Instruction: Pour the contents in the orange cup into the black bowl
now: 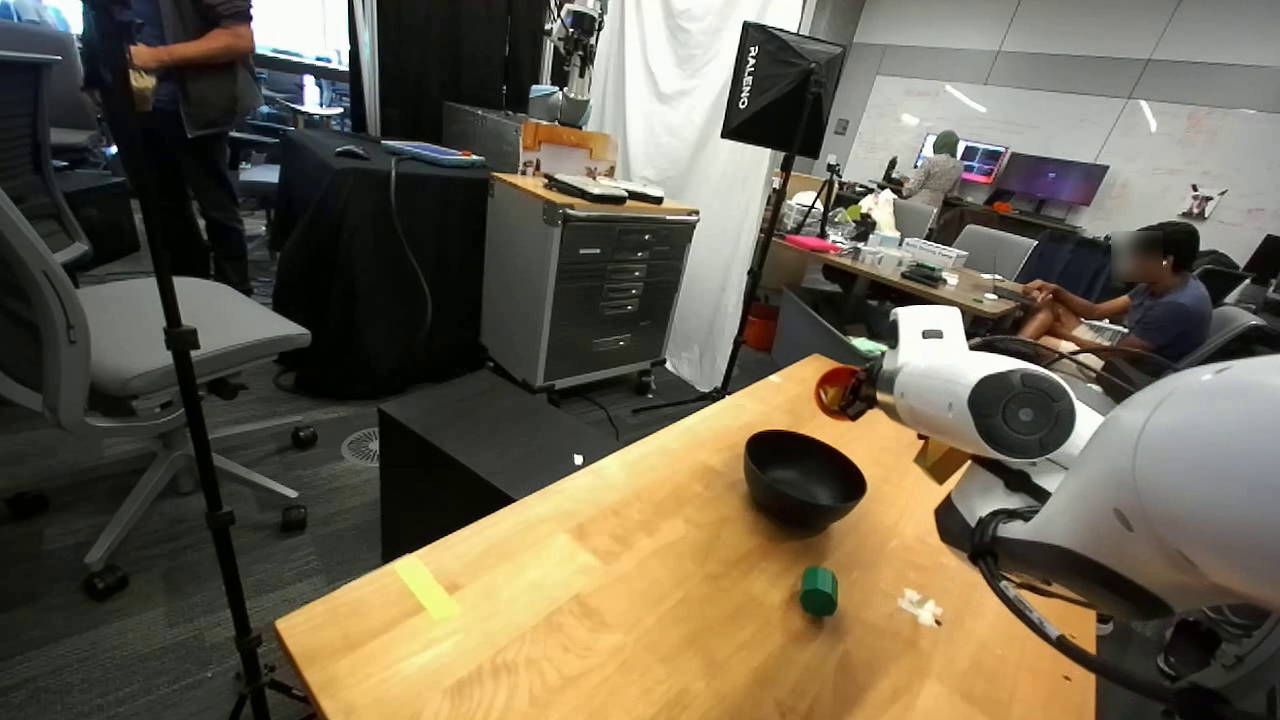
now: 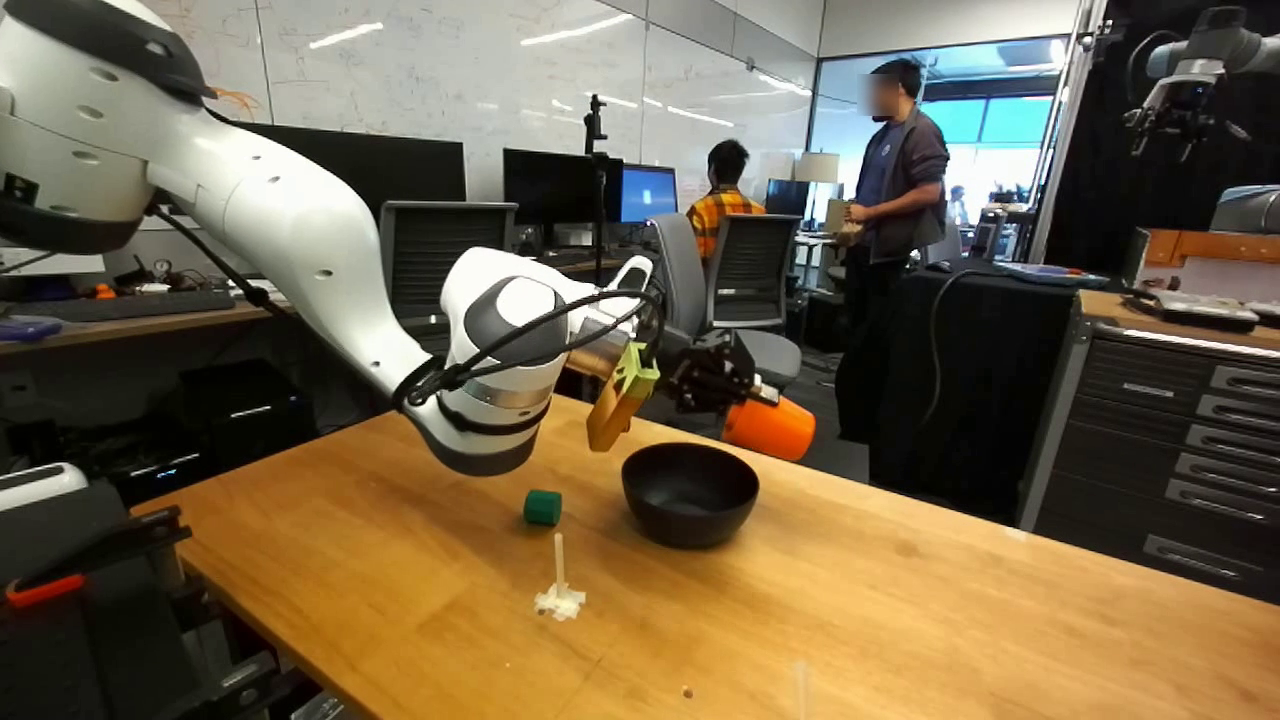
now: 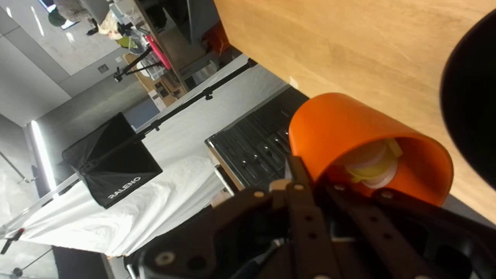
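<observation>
Wrist view: a black two-fingered gripper [image 3: 317,179] clamps the wall of a tapered orange plastic cup [image 3: 348,122], small pale yellow pieces [image 3: 376,166] inside, held tilted near a round black bowl [image 3: 472,100], whose rim the cup's mouth should cross fully before slow further tipping.

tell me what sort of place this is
Likely a robotics lab or research office: there's a second robot arm in the background, a studio softbox, and monitors in front of a scribbled-on whiteboard.
</observation>
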Controlling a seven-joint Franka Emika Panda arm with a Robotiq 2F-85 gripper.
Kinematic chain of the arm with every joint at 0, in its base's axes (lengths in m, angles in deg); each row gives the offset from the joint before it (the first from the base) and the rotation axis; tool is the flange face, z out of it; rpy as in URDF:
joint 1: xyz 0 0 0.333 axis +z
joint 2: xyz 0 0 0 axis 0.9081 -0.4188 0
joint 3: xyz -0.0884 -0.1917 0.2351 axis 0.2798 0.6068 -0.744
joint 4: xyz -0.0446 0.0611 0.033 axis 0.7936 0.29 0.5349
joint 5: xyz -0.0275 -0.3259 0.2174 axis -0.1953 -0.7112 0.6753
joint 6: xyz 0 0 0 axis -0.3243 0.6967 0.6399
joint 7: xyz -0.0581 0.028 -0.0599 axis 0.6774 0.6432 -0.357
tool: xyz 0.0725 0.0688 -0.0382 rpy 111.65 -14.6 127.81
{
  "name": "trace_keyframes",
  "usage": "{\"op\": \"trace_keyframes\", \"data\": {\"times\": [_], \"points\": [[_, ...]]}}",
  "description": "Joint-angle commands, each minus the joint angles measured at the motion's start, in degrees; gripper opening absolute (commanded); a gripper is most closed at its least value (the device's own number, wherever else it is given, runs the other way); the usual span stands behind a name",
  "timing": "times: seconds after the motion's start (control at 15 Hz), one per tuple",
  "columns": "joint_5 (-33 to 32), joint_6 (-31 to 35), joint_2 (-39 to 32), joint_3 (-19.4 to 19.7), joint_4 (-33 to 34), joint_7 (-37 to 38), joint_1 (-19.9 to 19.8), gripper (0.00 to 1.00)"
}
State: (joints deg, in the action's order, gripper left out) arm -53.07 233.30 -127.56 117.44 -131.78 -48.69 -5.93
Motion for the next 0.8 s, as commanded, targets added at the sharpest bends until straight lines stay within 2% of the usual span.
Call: {"op": "trace_keyframes", "data": {"times": [0.0, 0.2, 0.47, 0.73], "points": [[9.0, 5.88, 0.07, 0.87, -4.07, -9.14, 1.88, 0.03], [17.1, 9.6, 0.1, -1.46, -4.15, -16.68, 0.88, 0.03], [24.34, 12.05, 0.08, -5.43, -3.28, -24.53, -0.69, 0.03], [25.64, 12.1, 0.05, -9.29, -2.33, -28.1, -1.55, 0.03]]}}
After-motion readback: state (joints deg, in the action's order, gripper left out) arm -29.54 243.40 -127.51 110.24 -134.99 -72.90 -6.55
